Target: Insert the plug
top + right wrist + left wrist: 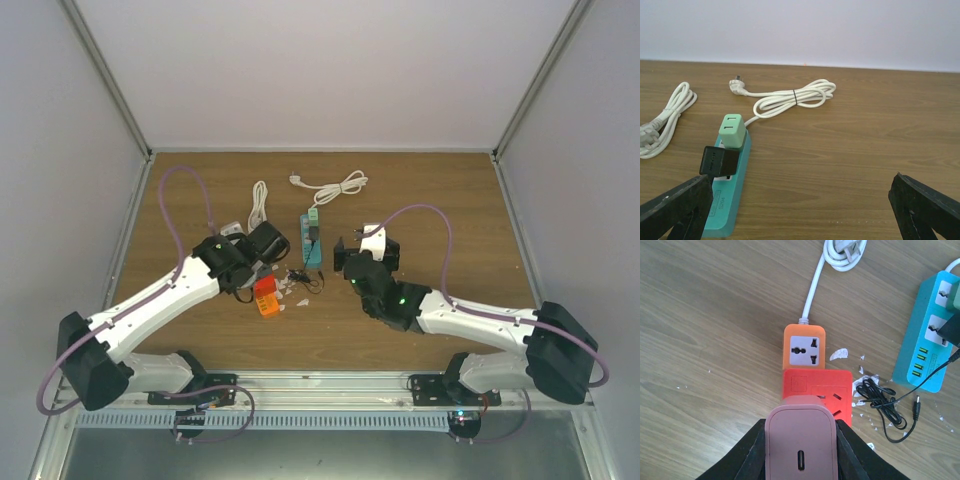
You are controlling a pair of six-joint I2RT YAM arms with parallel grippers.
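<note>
- The wooden table carries everything, with both arms bolted at its near edge.
- The left arm reaches in toward the table's middle. The right arm reaches in from the other side.
- The right gripper has its fingers spread wide and holds nothing. It faces the teal power strip from just beside it.
- The left gripper pinches a dusty-pink charger block between its two black fingers. The block's single port faces the wrist camera.
- The teal power strip lies lengthwise between the two grippers.
- The orange power strip lies under the left gripper, its white cord running away from it.
- Two bundled white cords lie farther back, one behind the teal power strip and one off to the left.
- A red adapter sits against the orange power strip, directly below the pink block.
- A pale green adapter stands on the teal power strip.
- The plug stands on the teal power strip's top face, just in front of the green adapter. I cannot tell whether it is fully seated.
- Its thin black wire trails off the strip into a loose tangle on the table.
- White scraps are scattered around that tangle.
</note>
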